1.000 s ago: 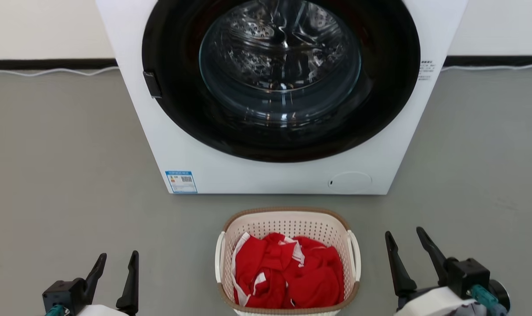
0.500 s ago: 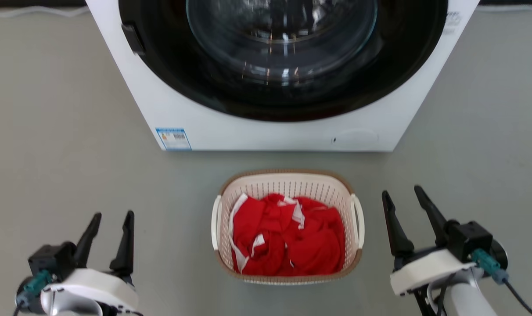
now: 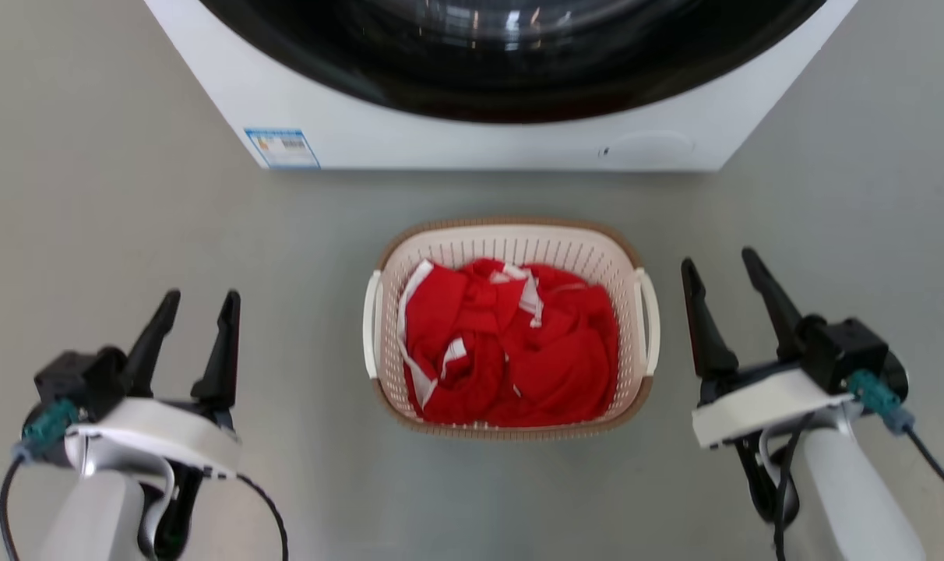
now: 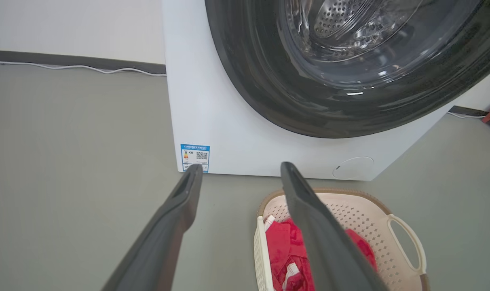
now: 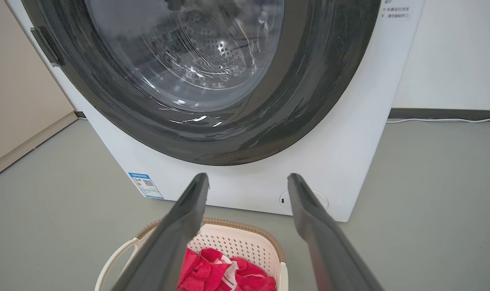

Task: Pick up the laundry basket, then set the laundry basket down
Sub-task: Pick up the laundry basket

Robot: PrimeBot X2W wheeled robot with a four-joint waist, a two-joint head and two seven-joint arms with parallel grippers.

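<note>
**Laundry basket: approach stage, not yet gripped**

Head view: the camera has dipped since a second ago, so the washing machine [image 3: 441, 144] now sits at the top edge. The laundry basket [image 3: 509, 224] stands on the floor before it, holding red clothes [image 3: 511, 351]. The left gripper [image 3: 202, 296] and right gripper [image 3: 717, 259] flank it, fingers apart, empty.

Left wrist view: basket at lower right, untouched.

Right wrist view: basket at lower left.

Next, likely: move inward to the side handles [image 3: 649, 319], close, lift level.

Open floor [image 3: 301, 257] at nine and three o'clock of the laundry basket [image 3: 509, 224]; washing machine [image 3: 456, 144] walls off twelve, floor gap between.
</note>
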